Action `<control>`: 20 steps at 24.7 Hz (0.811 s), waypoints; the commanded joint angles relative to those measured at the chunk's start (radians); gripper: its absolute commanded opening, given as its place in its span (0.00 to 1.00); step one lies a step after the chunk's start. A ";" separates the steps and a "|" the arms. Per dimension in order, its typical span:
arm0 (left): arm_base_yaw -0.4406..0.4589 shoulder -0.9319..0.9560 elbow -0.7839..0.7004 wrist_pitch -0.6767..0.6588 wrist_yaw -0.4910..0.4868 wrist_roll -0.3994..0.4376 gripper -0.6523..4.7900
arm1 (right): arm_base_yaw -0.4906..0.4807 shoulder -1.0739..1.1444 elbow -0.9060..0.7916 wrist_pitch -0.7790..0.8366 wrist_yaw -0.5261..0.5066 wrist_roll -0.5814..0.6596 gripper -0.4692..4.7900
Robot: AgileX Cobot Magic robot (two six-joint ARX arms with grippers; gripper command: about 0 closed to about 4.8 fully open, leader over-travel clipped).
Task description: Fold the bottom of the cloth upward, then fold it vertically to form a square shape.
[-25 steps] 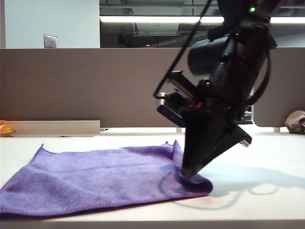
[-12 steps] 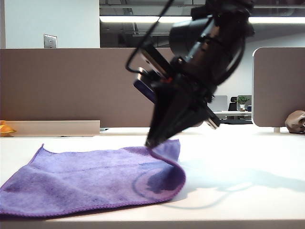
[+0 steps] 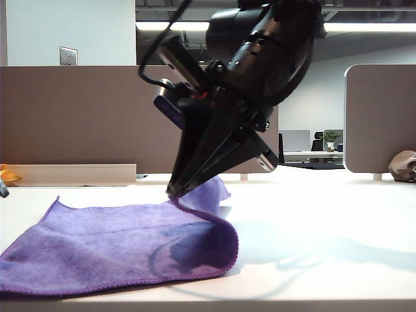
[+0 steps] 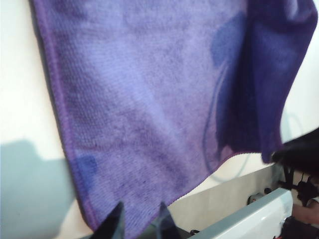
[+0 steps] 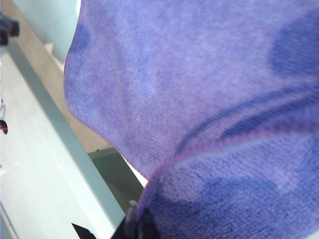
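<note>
At the far left of the exterior view the cloth [image 3: 110, 244] is lying flat on the white table [image 3: 338, 260], its left corner spread and undisturbed, exactly where it was a second ago. In the left wrist view the left gripper [image 4: 137, 221] is hanging over the cloth's near hem, fingers a little apart with nothing between them, touching nothing as far as I can tell.

Moving to the middle: this is where the action is. The right gripper [image 3: 174, 192] is clenched on the cloth's right edge and is sweeping leftward across the frame. A second ago it was pinching down low at the right-hand corner; half a second ago it was lifted to mid-cloth; now it is left of centre, and the carried edge is arching over into a rolled loop at lower centre. The right wrist view confirms it, with the right gripper's tips closed on the stitched hem and cloth draped all round.

On the right, bare table is showing where cloth was lying before. I judge the vertical fold is well underway, the cloth still looking like a single layer. Still to come, I'd say: carrying the edge on to the left hem and laying it down square.
</note>
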 commanded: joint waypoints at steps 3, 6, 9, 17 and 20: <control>0.001 -0.001 0.002 -0.088 -0.037 0.024 0.28 | -0.002 0.001 0.000 0.003 -0.002 0.002 0.09; 0.001 -0.001 0.002 -0.137 -0.091 0.027 0.29 | -0.002 0.001 0.000 0.003 -0.002 0.001 0.09; 0.001 -0.001 0.002 -0.158 -0.074 0.026 0.31 | -0.002 0.001 0.000 0.008 -0.002 0.001 0.09; 0.000 0.000 0.002 -0.214 -0.077 0.015 0.45 | -0.004 0.001 0.000 0.011 -0.003 0.001 0.09; 0.000 0.013 -0.002 -0.213 -0.079 0.015 0.45 | -0.003 0.001 0.000 0.011 -0.003 0.001 0.09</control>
